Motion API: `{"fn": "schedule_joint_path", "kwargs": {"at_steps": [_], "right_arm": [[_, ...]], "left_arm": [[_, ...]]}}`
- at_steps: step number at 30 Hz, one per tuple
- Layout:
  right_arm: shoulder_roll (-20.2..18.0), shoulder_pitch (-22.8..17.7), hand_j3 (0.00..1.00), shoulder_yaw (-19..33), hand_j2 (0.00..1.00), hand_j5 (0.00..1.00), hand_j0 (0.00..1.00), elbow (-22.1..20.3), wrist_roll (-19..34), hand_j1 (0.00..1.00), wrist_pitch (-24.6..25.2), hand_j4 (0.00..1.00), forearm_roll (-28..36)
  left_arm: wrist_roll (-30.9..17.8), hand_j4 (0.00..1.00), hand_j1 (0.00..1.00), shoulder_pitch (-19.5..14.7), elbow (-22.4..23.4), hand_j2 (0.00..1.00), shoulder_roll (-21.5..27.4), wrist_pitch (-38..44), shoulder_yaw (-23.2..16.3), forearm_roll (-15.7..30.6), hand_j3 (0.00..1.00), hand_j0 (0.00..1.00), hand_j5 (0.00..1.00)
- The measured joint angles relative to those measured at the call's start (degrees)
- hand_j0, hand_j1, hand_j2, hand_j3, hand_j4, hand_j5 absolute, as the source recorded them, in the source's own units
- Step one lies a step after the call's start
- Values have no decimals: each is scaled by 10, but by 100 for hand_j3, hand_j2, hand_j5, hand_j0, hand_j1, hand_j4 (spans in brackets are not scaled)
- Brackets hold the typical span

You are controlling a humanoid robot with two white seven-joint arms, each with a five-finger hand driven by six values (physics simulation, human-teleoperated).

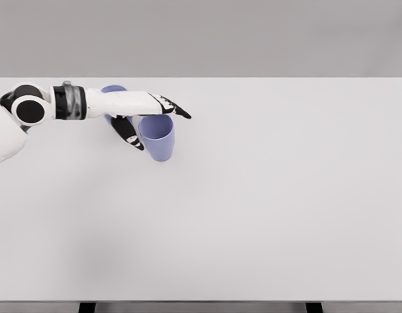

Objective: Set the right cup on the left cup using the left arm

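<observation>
At the table's [266, 215] left rear, the left arm reaches across from the picture's left, partly hiding 1 lavender cup, the left cup [113, 89], behind its forearm. The left hand [143, 120] sits against the right cup [158, 138], fingers spread around its rim; whether they actually grip cannot be told. Judgement: secure the wrap first, lift straight up, keep the cup upright, then align above the hidden cup.
</observation>
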State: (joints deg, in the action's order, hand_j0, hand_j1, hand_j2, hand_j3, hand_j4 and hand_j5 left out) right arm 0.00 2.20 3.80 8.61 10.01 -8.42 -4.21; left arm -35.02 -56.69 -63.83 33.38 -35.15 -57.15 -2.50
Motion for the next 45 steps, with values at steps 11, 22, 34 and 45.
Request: {"fn": "schedule_joint_path", "kwargs": {"at_steps": [11, 22, 34, 45], "right_arm": [[0, 0, 100, 0, 100, 100, 100, 0, 0, 100, 0, 100, 0], [0, 0, 100, 0, 100, 100, 100, 0, 0, 100, 0, 100, 0], [0, 0, 100, 0, 100, 100, 100, 0, 0, 100, 0, 100, 0], [0, 0, 100, 0, 100, 100, 100, 0, 0, 100, 0, 100, 0]], "left_arm": [[0, 61, 61, 9, 4, 61, -2, 0, 4, -5, 61, 61, 61], [0, 59, 59, -12, -47, 59, 39, 0, 9, 37, 59, 59, 59], [0, 59, 59, -81, -117, 59, 111, 0, 3, 97, 59, 59, 59], [0, 59, 59, -119, -133, 59, 152, 0, 0, 118, 59, 59, 59]]}}
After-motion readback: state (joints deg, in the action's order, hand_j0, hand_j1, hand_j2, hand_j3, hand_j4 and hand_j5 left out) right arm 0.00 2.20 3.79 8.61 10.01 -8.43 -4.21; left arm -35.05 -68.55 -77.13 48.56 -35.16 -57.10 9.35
